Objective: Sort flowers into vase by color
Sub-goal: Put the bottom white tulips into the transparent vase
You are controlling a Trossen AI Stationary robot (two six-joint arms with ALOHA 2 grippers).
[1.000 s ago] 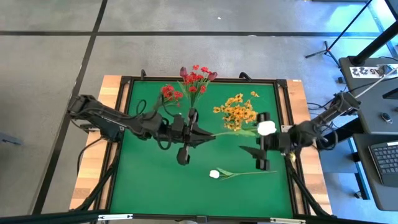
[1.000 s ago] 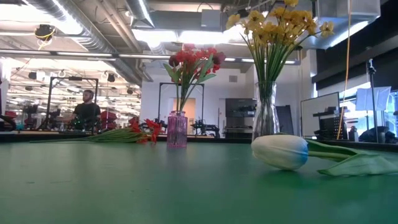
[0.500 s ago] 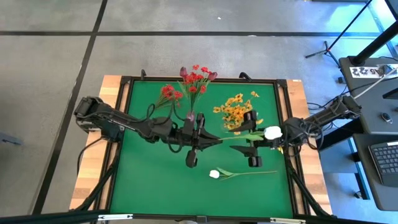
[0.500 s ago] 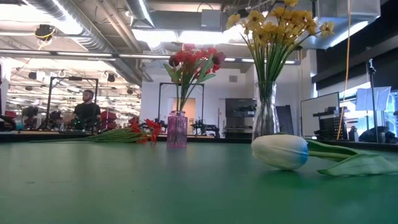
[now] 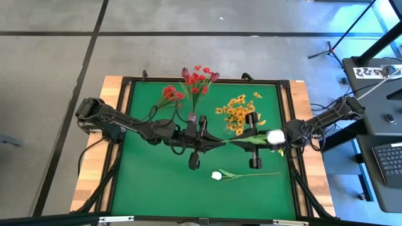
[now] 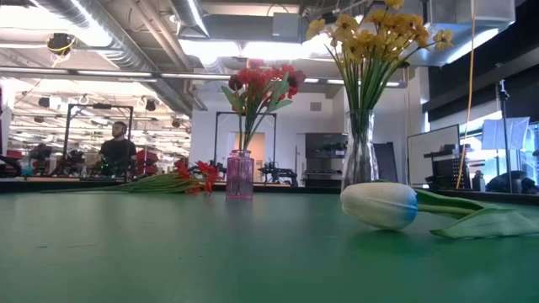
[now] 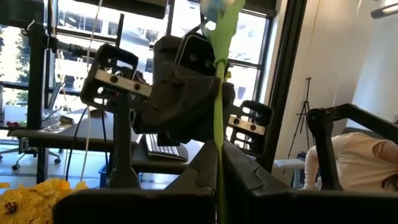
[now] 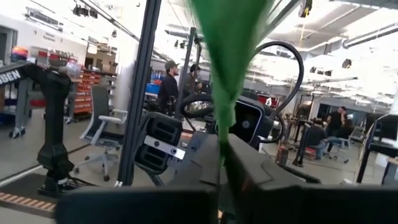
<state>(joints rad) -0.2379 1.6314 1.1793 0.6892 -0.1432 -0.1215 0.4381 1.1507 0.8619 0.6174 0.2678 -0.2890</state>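
Red sprays [image 6: 261, 84] in pink vase [image 6: 239, 175], yellow [image 6: 375, 29] in clear [image 6: 360, 151].

Both arms are matte black, built of slim tubular links joined by bulkier rounded joint housings, with thin black cables looping loosely along them. The left gripper [image 5: 202, 142] ends in two dark, tapering, wedge-shaped fingers on a boxy black wrist body, and the right gripper [image 5: 249, 142] has the same shape. Seen from the left wrist view, the right gripper's [image 7: 214, 134] carriage shows dark grey moulded plates with small silver screw heads on pale strips.
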